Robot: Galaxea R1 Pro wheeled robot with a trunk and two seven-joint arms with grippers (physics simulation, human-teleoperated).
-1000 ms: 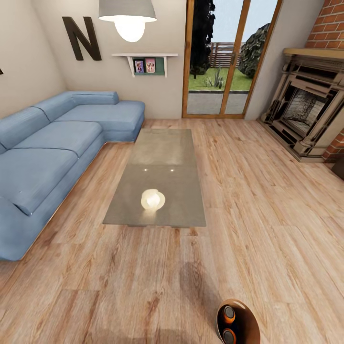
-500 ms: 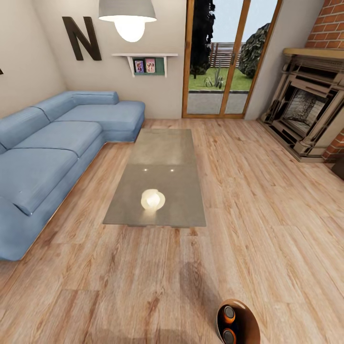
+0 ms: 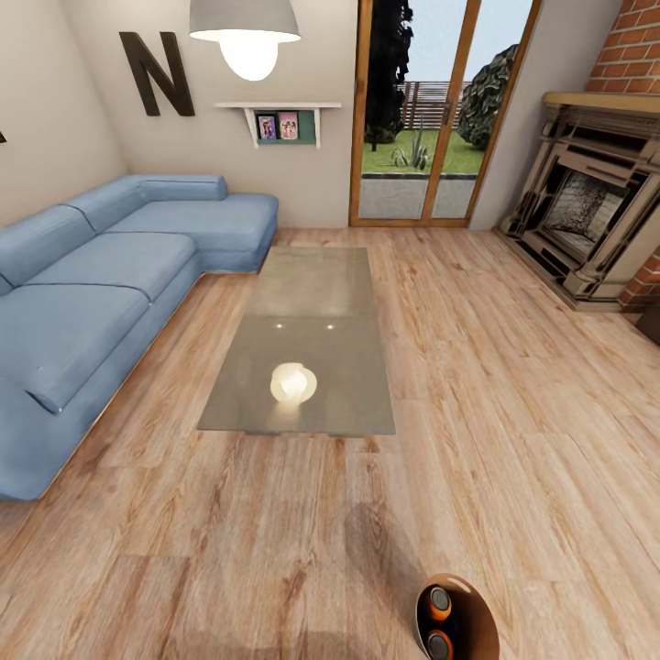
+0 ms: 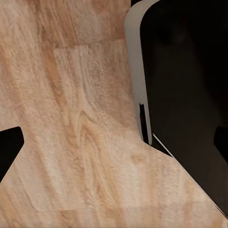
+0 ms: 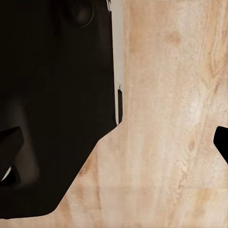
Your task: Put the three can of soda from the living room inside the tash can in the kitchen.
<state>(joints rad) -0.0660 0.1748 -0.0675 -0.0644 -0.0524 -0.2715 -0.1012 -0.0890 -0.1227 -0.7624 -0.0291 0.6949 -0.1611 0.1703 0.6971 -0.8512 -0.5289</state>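
Cans [image 3: 440, 601], two orange ones with grey tops, stand inside the bin [image 3: 483, 616] on the floor at the head view's lower edge; they look light, rigid and slick, best pinched across the side wall. Beyond lie the glass table [image 3: 312, 312] and sofa [image 3: 110, 275]. Both grippers, left [image 4: 114, 142] and right [image 5: 114, 142], hang spread and empty over planks.

A: The trash can [image 3: 477, 612] runs off the head view's lower edge, so only part of its rim shows.

B: And the orange soda cans [image 3: 440, 602] inside?

A: The upper one is whole; the lower is cut by the edge.

B: The sofa [image 3: 82, 302] is clipped at the left, the fireplace [image 3: 587, 220] at the right.

A: The shelf photos [image 3: 278, 126] are too small to read. In both wrist views the fingertips barely enter at the edges.
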